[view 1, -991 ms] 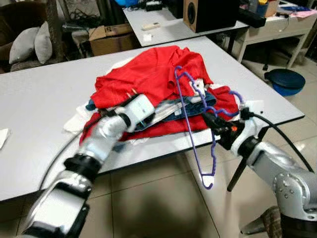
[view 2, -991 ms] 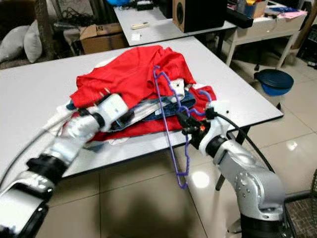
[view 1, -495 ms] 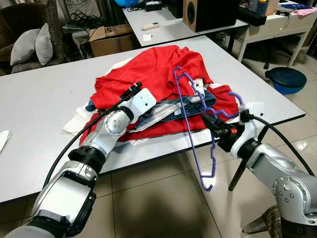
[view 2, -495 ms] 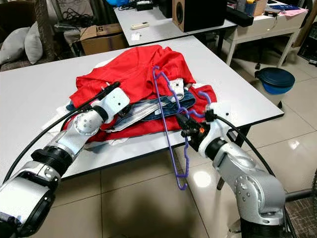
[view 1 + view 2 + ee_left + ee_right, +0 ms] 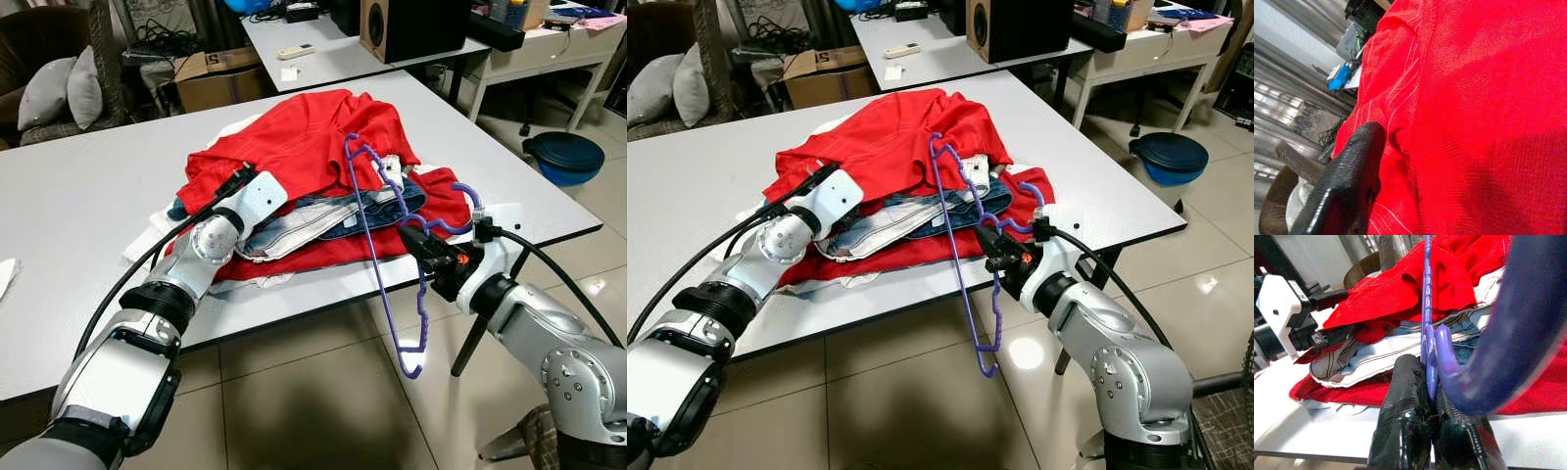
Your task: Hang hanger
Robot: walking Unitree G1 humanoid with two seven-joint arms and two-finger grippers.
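Observation:
A purple hanger [image 5: 367, 220] is held up in front of a pile of clothes, its lower end hanging past the front edge of the white table [image 5: 78, 196]. My right gripper [image 5: 419, 240] is shut on the hanger's wire just below the hook, close to the table edge; the right wrist view shows the black fingers [image 5: 1405, 416] clamped on the wire [image 5: 1426, 308]. My left gripper [image 5: 235, 183] is at the pile's left side, open, with the edge of the red garment [image 5: 304, 137] between its fingers. One finger [image 5: 1347, 181] lies on the red cloth; the other is hidden under it.
Jeans [image 5: 333, 211] and pale striped cloth lie under the red garment. A second table with a black speaker [image 5: 411, 24] stands behind. A blue round tub [image 5: 566, 157] sits on the tiled floor at the right. A cardboard box [image 5: 220, 73] and grey cushions [image 5: 59, 88] are at the back left.
My left gripper has moved from the front of the pile up and back to the red garment's left edge. The right gripper and hanger have hardly moved.

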